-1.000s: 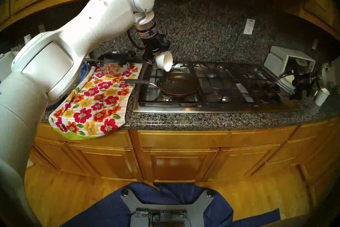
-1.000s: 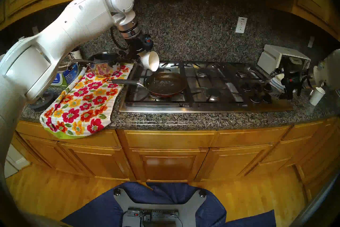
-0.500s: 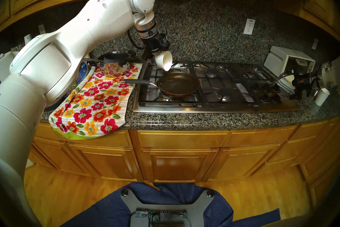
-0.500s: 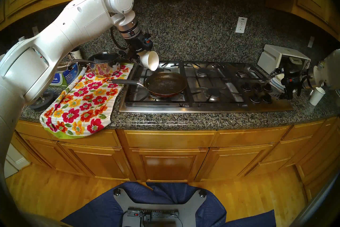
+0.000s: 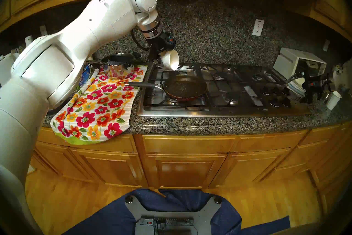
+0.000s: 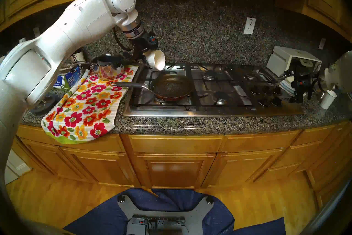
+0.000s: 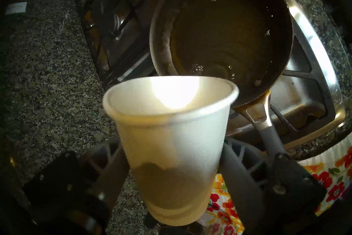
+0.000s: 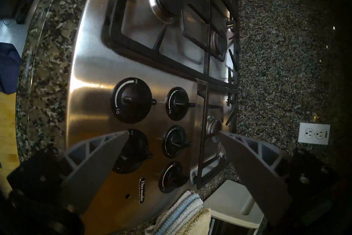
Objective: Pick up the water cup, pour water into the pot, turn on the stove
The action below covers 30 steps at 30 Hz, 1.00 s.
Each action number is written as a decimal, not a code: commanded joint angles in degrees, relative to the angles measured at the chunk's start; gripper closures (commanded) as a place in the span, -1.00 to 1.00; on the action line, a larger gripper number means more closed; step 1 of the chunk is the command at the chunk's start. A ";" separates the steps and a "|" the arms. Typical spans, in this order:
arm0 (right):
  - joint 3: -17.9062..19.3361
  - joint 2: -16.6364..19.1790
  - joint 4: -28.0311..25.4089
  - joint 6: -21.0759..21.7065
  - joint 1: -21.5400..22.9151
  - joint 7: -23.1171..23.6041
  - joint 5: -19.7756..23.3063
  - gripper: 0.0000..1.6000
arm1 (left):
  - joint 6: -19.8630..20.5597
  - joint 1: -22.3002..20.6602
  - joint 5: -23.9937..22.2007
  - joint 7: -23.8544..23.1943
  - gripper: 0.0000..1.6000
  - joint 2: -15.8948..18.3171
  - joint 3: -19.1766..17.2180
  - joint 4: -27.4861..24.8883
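Water cup [image 5: 170,61] sits tipped, mouth down over the frying pan's [image 5: 185,86] far rim, clenched in the left tool [image 7: 172,158]. Pan rests on the stove [image 5: 224,110]. Right tool [image 8: 172,133] hangs spread wide above the knobs [image 8: 176,104].

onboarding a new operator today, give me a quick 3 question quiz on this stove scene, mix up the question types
1. True or false: the left pincer is shut on the water cup, tipped mouth-down over the pan.
2. Which is the right pincer nearest?
A. the steel saucepan
B. the stove knobs
C. the floral towel
3. Fill in: the pan's grey handle points toward the ____ towel.

Key:
1. True
2. B; it hangs open above them, touching none.
3. floral
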 commanded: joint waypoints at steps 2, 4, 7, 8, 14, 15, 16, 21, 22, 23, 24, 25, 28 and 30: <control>0.16 -0.42 1.13 0.09 1.43 -0.59 0.25 -1.00 | 0.39 -3.09 -0.99 0.96 -0.30 0.15 -2.56 -0.30; 0.16 -0.42 1.13 0.09 1.43 -0.59 0.24 -1.00 | 0.62 -2.88 -1.37 0.81 -0.32 0.55 -2.88 -0.58; 0.16 -0.41 1.13 0.09 1.43 -0.61 0.23 -1.00 | 1.46 -2.36 -2.07 0.93 -0.32 1.23 -3.61 -1.13; 0.16 -0.41 1.14 0.09 1.43 -0.61 0.23 -1.00 | 1.77 -2.21 -2.26 1.12 -0.33 1.45 -3.86 -1.27; 0.16 -0.41 1.14 0.09 1.44 -0.61 0.23 -1.00 | 4.32 -1.35 -3.92 2.25 -0.31 2.28 -5.86 -1.09; 0.16 -0.41 1.14 0.09 1.44 -0.62 0.22 -1.00 | 4.63 -1.18 -4.19 2.33 -0.31 2.47 -6.14 -1.21; 0.16 -0.41 1.14 0.09 1.44 -0.61 0.22 -1.00 | 5.19 -0.89 -4.60 2.56 -0.30 2.77 -6.62 -1.48; 0.16 -0.41 1.14 0.09 1.44 -0.61 0.22 -1.00 | 6.04 0.14 -6.10 2.54 -0.33 4.72 -8.10 -3.91; 0.16 -0.41 1.14 0.09 1.44 -0.61 0.22 -1.00 | 6.21 0.36 -6.32 2.59 -0.35 5.11 -8.34 -4.49; 0.16 -0.41 1.14 0.09 1.44 -0.62 0.22 -1.00 | 6.44 0.71 -6.68 2.76 -0.35 5.50 -8.71 -5.03; 0.16 -0.41 1.14 0.09 1.44 -0.62 0.22 -1.00 | 6.67 0.97 -6.98 2.73 -0.36 5.87 -8.98 -5.45; 0.16 -0.41 1.14 0.09 1.44 -0.62 0.22 -1.00 | 7.14 1.28 -7.34 2.71 -0.40 6.26 -9.32 -5.91; 0.16 -0.41 1.14 0.09 1.44 -0.63 0.21 -1.00 | 8.21 2.17 -8.17 3.09 -0.39 7.22 -10.24 -7.07; 0.16 -0.41 1.14 0.09 1.45 -0.63 0.21 -1.00 | 8.79 2.67 -8.55 3.29 -0.40 7.75 -10.66 -7.59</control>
